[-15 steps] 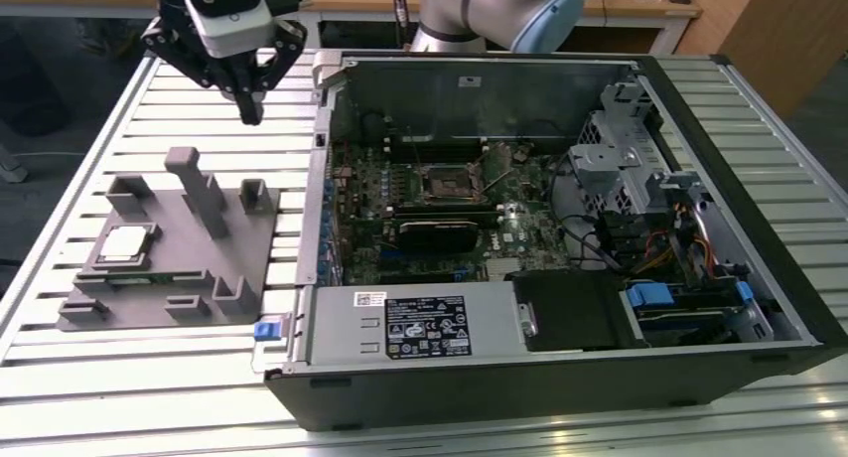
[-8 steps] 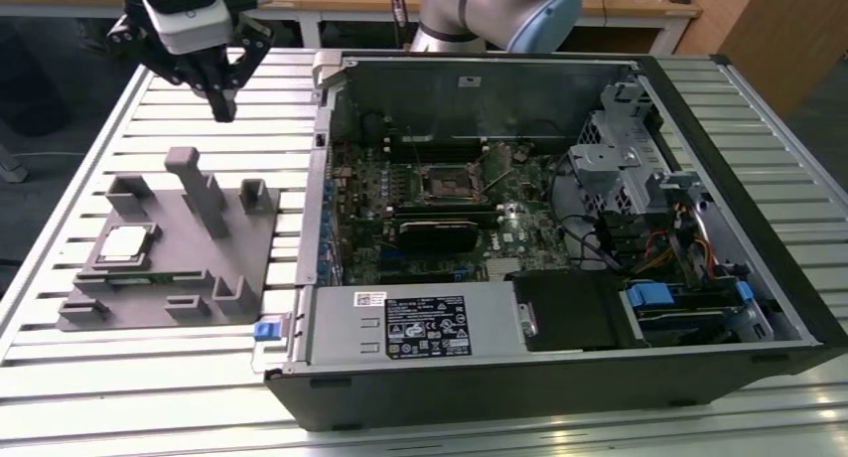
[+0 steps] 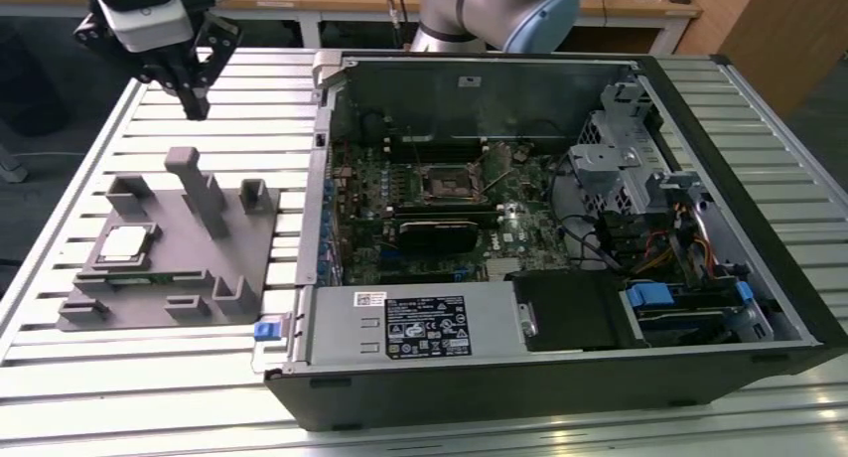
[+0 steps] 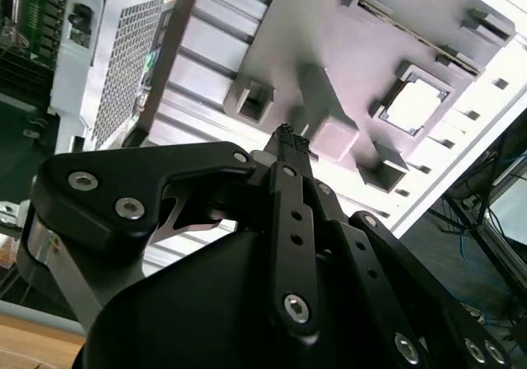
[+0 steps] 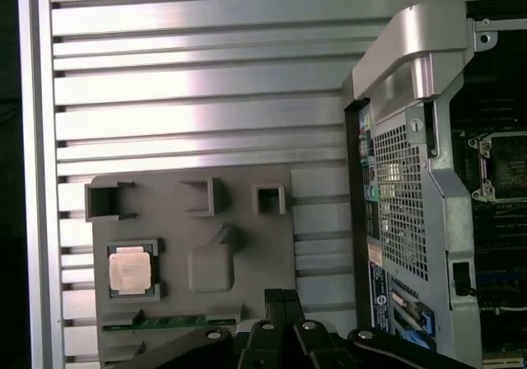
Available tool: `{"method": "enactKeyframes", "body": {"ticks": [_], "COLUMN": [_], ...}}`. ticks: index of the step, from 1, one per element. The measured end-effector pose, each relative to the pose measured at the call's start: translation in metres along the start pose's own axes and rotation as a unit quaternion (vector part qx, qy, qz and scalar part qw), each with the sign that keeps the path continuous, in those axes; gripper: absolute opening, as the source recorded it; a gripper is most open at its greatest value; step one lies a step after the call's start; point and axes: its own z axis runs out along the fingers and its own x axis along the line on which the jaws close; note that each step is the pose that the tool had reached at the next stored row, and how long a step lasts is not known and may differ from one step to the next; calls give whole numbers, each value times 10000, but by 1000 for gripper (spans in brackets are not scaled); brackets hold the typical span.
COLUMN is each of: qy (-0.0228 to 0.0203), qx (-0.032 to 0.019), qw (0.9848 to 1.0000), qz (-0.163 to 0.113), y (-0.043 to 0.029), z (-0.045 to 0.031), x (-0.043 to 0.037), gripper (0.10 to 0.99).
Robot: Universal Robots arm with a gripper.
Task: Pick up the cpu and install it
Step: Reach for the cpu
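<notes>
At the exterior view's left the fingers [image 3: 197,97] hang closed on nothing over the far slats of the worktop [image 3: 133,378]. The cpu [image 3: 123,242] lies flat in the grey fixture [image 3: 179,258], nearer the camera and well apart from them (the second wrist view has the tips pressed together, empty). The first wrist view looks down on the square pocket [image 5: 156,262] holding the chip, while the exterior view takes in the open computer case [image 3: 530,402] at its right, with the socket [image 3: 448,182] inside. Bare slats separate fixture and case, and a tall post [image 3: 199,194] stands on the case side of the cpu.
</notes>
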Motion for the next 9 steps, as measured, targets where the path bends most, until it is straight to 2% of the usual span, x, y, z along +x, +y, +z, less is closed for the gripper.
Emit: {"method": "enactKeyframes", "body": {"ticks": [4, 9], "qy": [1, 1], "qx": [1, 0], "qw": [10000, 10000], "qz": [-1, -1], "y": [3, -11], "z": [5, 19], "x": [133, 339], "gripper": [106, 106]}}
